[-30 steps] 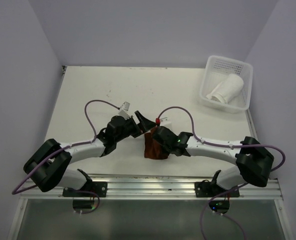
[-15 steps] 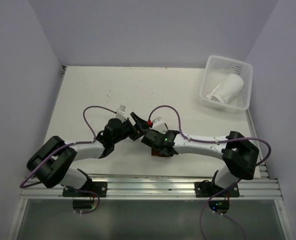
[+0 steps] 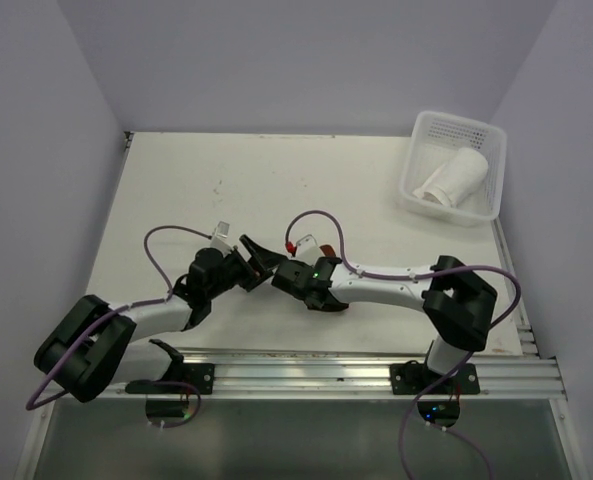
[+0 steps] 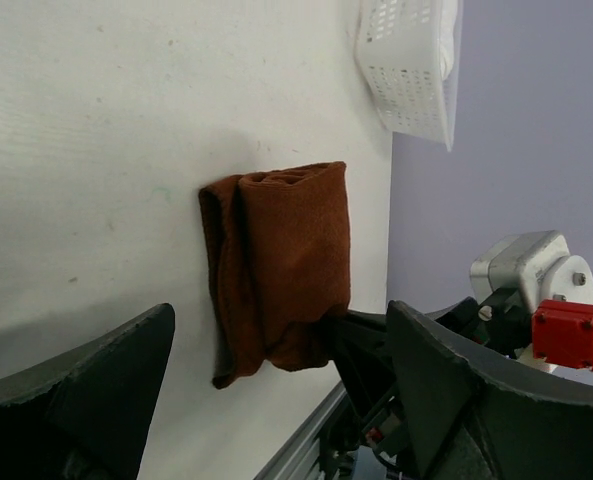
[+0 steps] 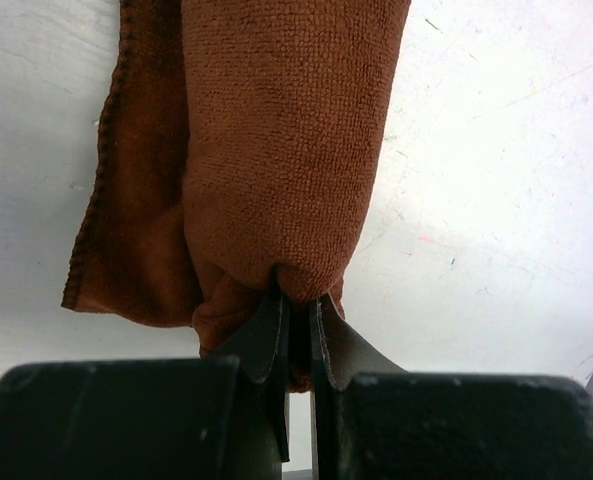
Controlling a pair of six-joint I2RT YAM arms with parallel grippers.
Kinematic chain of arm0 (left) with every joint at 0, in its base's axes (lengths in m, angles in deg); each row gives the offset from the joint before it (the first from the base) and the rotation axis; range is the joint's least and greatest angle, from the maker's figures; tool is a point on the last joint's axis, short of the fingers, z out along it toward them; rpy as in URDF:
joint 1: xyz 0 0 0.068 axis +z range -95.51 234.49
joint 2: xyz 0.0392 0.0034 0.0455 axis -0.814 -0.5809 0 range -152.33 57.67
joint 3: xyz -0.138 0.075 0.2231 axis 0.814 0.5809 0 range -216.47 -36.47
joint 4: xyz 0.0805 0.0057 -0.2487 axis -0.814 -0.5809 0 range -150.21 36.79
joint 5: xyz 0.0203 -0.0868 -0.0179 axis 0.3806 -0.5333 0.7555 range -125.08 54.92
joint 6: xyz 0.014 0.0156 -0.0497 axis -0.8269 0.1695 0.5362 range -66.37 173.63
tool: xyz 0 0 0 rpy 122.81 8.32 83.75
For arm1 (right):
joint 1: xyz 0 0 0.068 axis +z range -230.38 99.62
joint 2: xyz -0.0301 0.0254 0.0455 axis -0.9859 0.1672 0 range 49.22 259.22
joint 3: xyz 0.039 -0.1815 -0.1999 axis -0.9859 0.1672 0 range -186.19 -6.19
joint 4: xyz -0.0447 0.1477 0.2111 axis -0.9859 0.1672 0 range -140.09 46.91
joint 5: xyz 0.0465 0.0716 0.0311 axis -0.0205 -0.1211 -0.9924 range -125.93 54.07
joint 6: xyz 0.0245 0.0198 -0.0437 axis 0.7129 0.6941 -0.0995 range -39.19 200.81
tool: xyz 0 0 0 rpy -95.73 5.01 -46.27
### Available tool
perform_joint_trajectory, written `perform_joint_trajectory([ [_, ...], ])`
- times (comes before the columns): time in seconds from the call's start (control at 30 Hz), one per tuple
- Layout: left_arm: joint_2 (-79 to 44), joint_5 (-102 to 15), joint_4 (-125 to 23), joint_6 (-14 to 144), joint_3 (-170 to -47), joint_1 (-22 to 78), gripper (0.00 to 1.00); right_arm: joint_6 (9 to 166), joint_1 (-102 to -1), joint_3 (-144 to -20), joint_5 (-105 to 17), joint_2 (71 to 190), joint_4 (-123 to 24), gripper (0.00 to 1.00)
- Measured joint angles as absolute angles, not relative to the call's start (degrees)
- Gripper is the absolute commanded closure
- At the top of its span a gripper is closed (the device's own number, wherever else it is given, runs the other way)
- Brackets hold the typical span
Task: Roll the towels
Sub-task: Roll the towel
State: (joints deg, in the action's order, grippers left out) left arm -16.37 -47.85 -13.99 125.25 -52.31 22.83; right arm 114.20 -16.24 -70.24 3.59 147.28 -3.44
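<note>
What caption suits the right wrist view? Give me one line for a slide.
Right gripper shut on one end of a loosely rolled brown towel lying on the white table.

The far and left stretches of the table (image 3: 226,180) lie bare, so there is wide passage there. The one thing standing in that open area is the basket (image 3: 408,182) in the far right corner, with a rolled white towel (image 3: 456,178) inside. Room is tight at the near centre: the left gripper (image 3: 263,262), jaws spread, sits just left of the brown towel (image 4: 286,260), and the right gripper (image 5: 296,310) pinches the towel's end.
</note>
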Motion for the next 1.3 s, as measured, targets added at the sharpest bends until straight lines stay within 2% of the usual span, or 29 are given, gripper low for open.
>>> perform_joint_trajectory([
  [0.27,-11.91,-47.92,-18.51,121.73,-49.8,27.2,0.08,114.16,-14.4,-74.63,7.48,152.07,0.87,0.99],
  [0.53,-20.35,-49.64,-18.23,120.0,-55.06,27.48,0.09,114.33,-12.39,-76.1,9.39,154.54,2.46,0.97],
  [0.73,-24.52,-51.06,-16.87,120.03,-56.03,27.48,0.09,115.03,-10.93,-79.9,11.99,158.43,6.68,0.88],
  [0.87,-25.0,-51.22,-17.2,119.96,-56.03,27.68,0.09,115.99,-10.64,-82.19,13.8,160.68,9.02,0.87],
  [1.1,-23.36,-51.15,-19.02,118.39,-56.03,28.25,0.09,116.41,-10.55,-82.7,14.04,161.62,9.26,0.84],
  [1.3,-20.06,-50.3,-23.41,115.59,-55.89,29.32,0.09,118.31,-9.9,-84.69,14.78,163.78,9.96,0.75],
])
